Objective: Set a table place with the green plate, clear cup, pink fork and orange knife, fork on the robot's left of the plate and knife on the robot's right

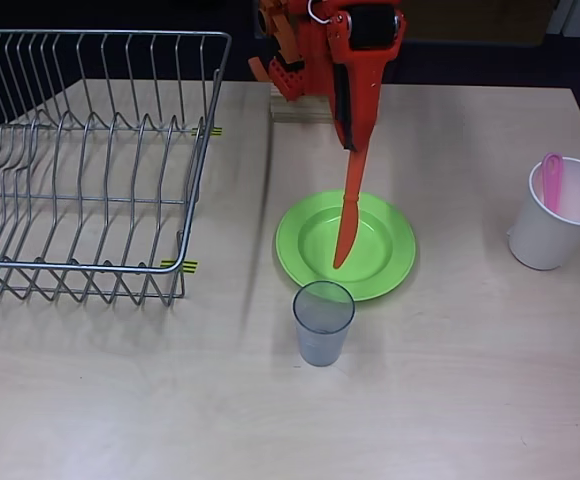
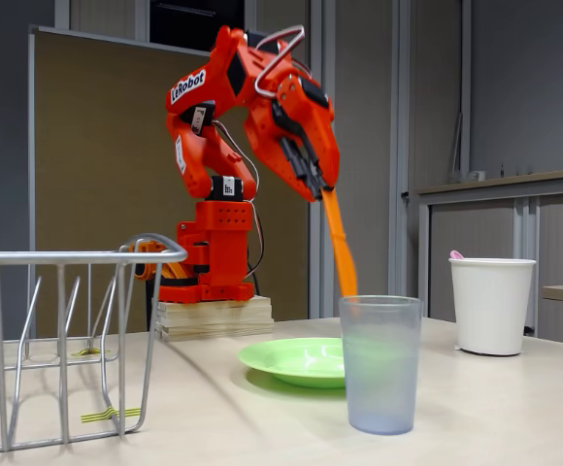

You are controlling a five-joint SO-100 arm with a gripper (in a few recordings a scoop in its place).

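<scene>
Pincer (image 2: 313, 173) holds the knife (image 1: 348, 220) aloft, blade hanging over the plate (image 1: 380, 262). Knife placement is under way. Next move likely calls for shifting clear of the plate and lowering onto the surface (image 1: 450, 400).

I see a silver wire dish rack (image 1: 85, 165) on the left of the pale wooden table (image 1: 450, 400), and an opaque white cup (image 1: 560, 215) standing far right.
</scene>
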